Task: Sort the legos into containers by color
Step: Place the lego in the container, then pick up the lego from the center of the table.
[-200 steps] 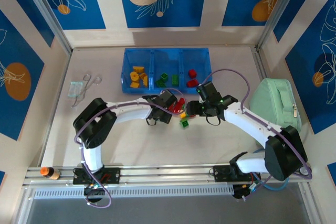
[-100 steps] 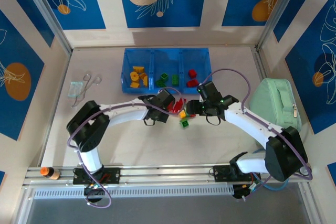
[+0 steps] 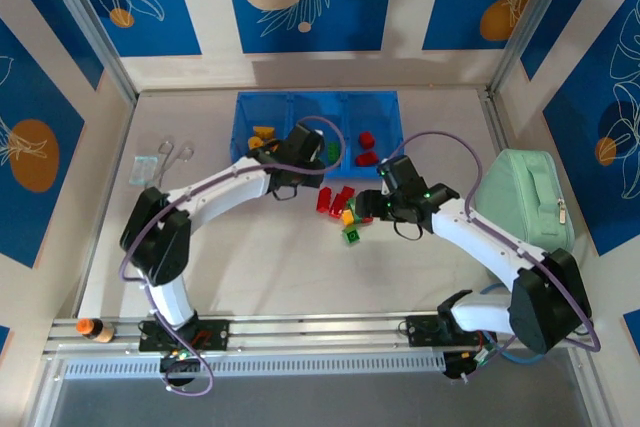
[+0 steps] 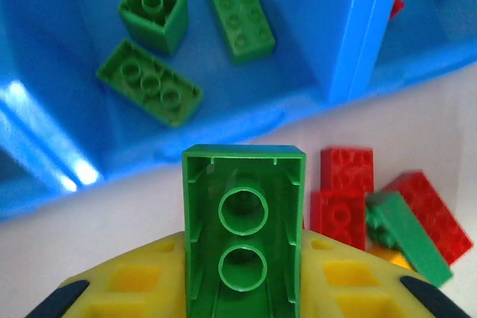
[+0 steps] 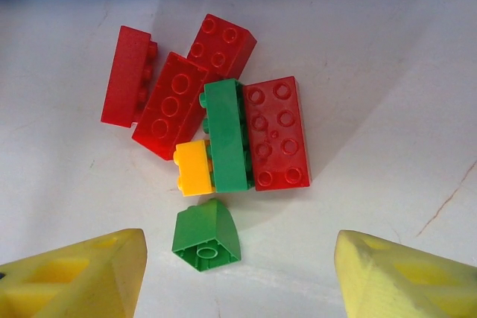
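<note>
Holding: left claw [image 4: 242,288] pinched tight on a green lego [image 4: 244,214], hollow side showing, just short of the tray [image 4: 350,27] near wall.
Middle compartment [image 4: 67,42]: three green legos [image 4: 153,91] lying inside.
Right claw [image 5: 242,273]: wide apart, over the loose pile [image 5: 216,124] of red, green and yellow-orange legos on the counter [image 5: 387,72].

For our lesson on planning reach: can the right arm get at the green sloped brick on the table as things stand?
Probably yes. The green sloped brick lies beside the brick pile, and the right arm's jaws stand open above it with nothing between.
</note>
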